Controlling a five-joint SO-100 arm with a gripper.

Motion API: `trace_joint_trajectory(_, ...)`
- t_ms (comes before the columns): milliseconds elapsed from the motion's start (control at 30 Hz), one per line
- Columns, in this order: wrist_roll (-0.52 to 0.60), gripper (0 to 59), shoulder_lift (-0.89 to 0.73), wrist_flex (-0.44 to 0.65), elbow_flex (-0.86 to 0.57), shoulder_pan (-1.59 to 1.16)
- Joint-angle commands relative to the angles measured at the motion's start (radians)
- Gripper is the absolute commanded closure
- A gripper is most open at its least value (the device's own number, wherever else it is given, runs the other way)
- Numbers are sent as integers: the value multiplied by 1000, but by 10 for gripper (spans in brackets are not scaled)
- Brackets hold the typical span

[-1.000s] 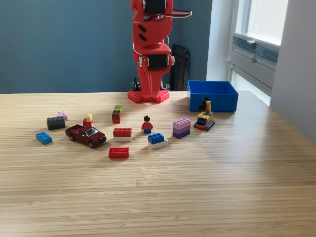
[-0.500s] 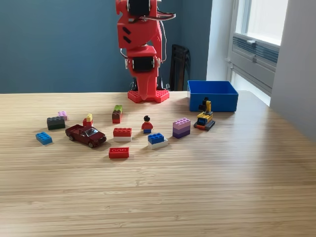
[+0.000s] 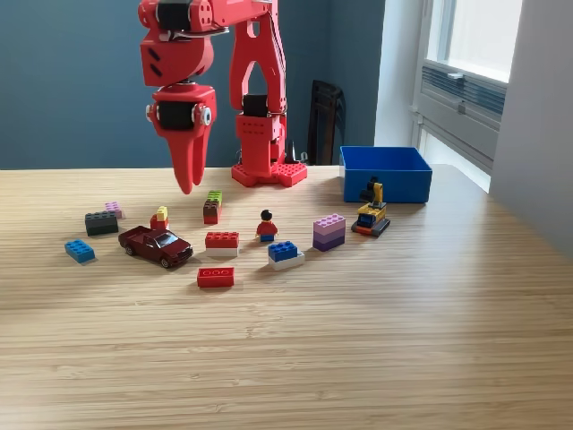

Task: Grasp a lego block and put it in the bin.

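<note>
Red plastic filled the upper left of the exterior view, where the arm (image 3: 246, 81) had swung out from its folded pose over the base, seen a second earlier, and now reached toward that view's left, carrying the gripper (image 3: 187, 184) down over the scattered pieces. That put the fingers above the small red-and-yellow block (image 3: 159, 218) and just to the left of the green-and-brown stack (image 3: 212, 207), which suggested that the approach to a pick had begun, though nothing had been grasped yet. The jaws were partly open and still opening, their tips apart; they held nothing and hung clear of the wooden table (image 3: 358, 340). They would have to part further before any block could be taken. The bin (image 3: 385, 173) sat well apart, on the view's right beside the base, with a small yellow vehicle (image 3: 371, 216) just in front of it. Other pieces lay untouched: the dark red toy car (image 3: 157, 245), a flat red brick (image 3: 216, 277), the minifigure (image 3: 267, 227).
</note>
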Motion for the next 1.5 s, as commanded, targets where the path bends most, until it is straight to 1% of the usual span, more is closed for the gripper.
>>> trace_joint_trajectory(33, 71, 318, 6, -38, -18, 12)
trace_joint_trajectory(200, 166, 307, 3, -61, -72, 6)
trace_joint_trajectory(400, 262, 294, -2, -126, -84, 5)
trace_joint_trajectory(533, 302, 288, -5, -153, -86, 3)
trace_joint_trajectory(633, 322, 285, -51, -156, -117, 3)
trace_joint_trajectory(900, 350, 283, -222, -152, -204, 11)
trace_joint_trajectory(1367, 325, 282, -380, -150, -304, 66)
trace_joint_trajectory(1500, 321, 290, -417, -149, -325, 71)
